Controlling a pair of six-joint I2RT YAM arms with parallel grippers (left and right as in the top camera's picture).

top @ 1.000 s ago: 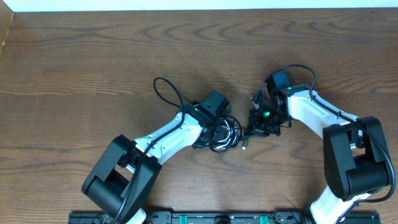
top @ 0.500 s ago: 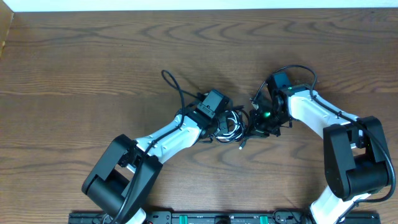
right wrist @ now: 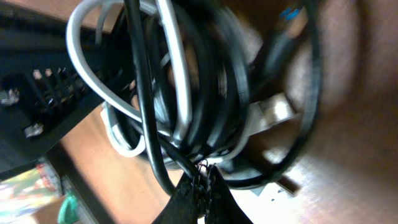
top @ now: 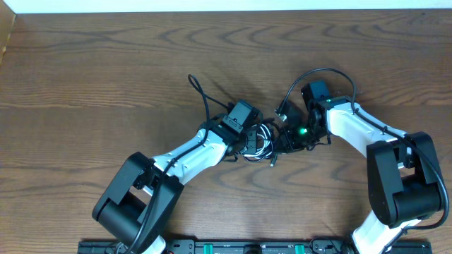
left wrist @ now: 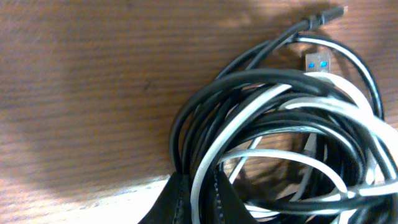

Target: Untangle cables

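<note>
A tangled bundle of black and white cables [top: 263,141] lies on the wooden table between my two grippers. My left gripper [top: 247,143] is shut on the white cable [left wrist: 202,186] and black strands at the bundle's left side. My right gripper [top: 286,140] is shut on a black cable [right wrist: 186,163] at the bundle's right side. The left wrist view shows the coil [left wrist: 286,124] with a blue USB plug [left wrist: 317,63] and a thin black plug [left wrist: 326,15]. The right wrist view shows the bundle [right wrist: 186,81] close and blurred. A black cable loop [top: 318,73] arcs above the right wrist.
A loose black cable end [top: 198,90] trails up and left of the left gripper. A plug tip [top: 273,164] points down below the bundle. The table's wood surface [top: 106,70] spreads around; a black rail [top: 226,247] runs along the front edge.
The left gripper has moved forward with the bundle. The trailing black loop at upper left has straightened. A black cable loop has risen above the right wrist.
</note>
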